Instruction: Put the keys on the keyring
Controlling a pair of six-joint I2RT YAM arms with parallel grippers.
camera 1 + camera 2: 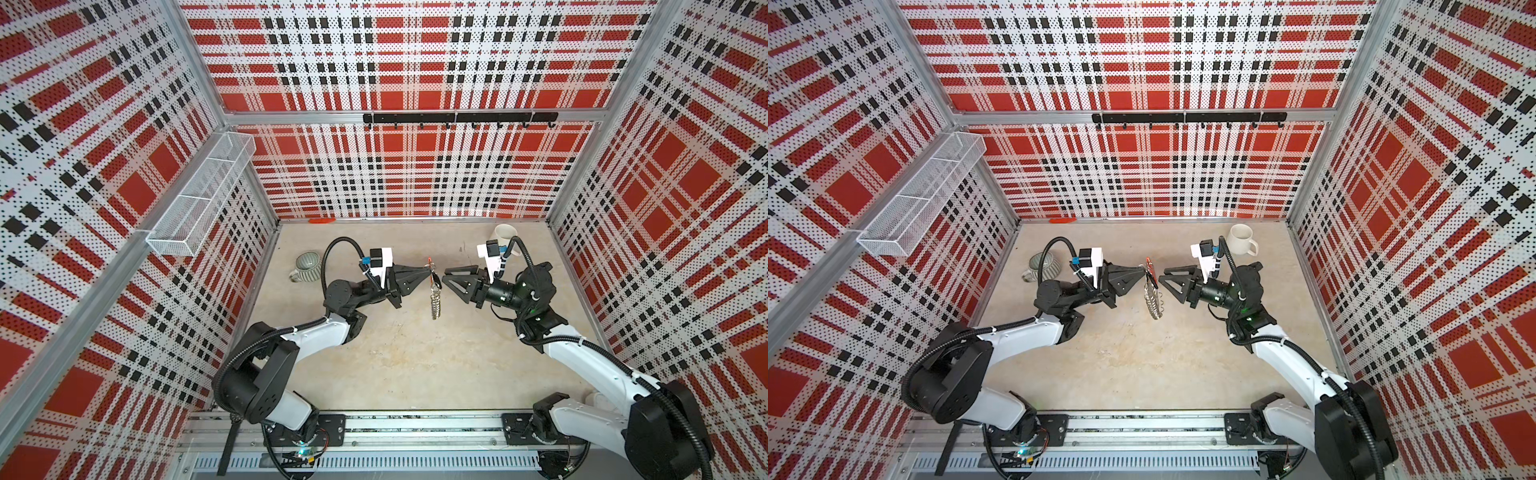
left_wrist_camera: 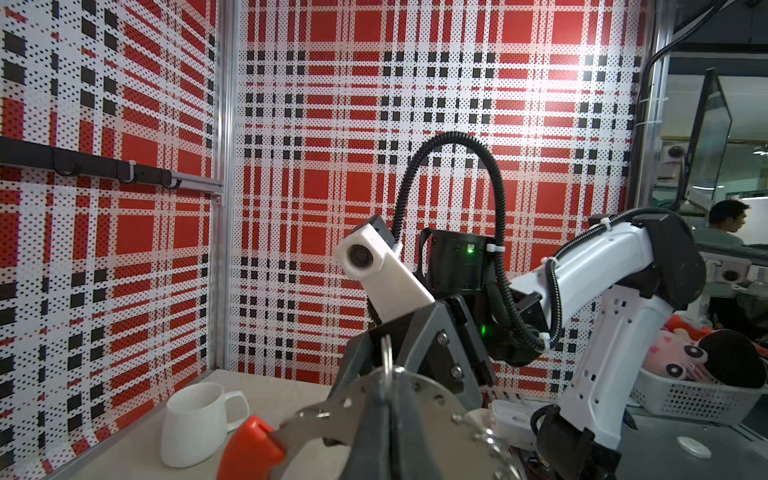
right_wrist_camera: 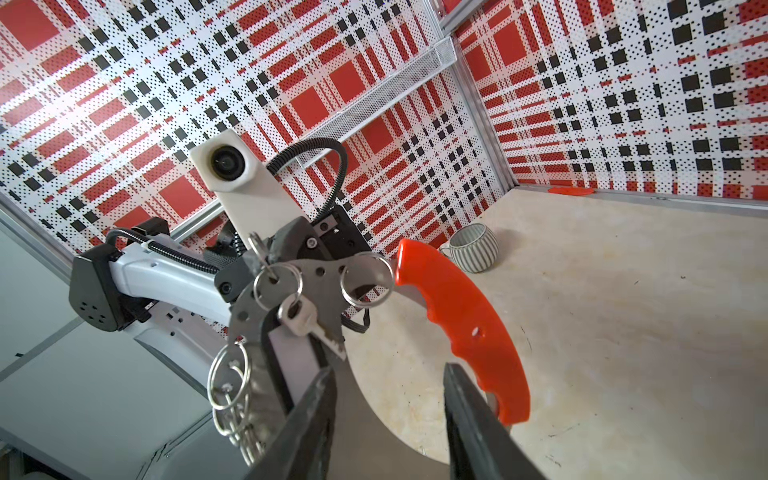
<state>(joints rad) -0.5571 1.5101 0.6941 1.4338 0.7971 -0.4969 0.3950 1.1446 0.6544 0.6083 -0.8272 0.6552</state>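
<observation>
Plaid walls surround the table; left gripper pinches the keyring upright so the keys dangle, right gripper spread beside them, threading seemingly done

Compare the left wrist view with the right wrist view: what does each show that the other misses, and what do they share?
Only the left wrist view shows the white mug, the black hook rail and the right arm. Only the right wrist view shows the striped grey mug, the silver key hanging from a split ring, the wire basket and the left arm. Both show the keyring with its red segment, clamped in the left gripper, and the plaid walls.
</observation>
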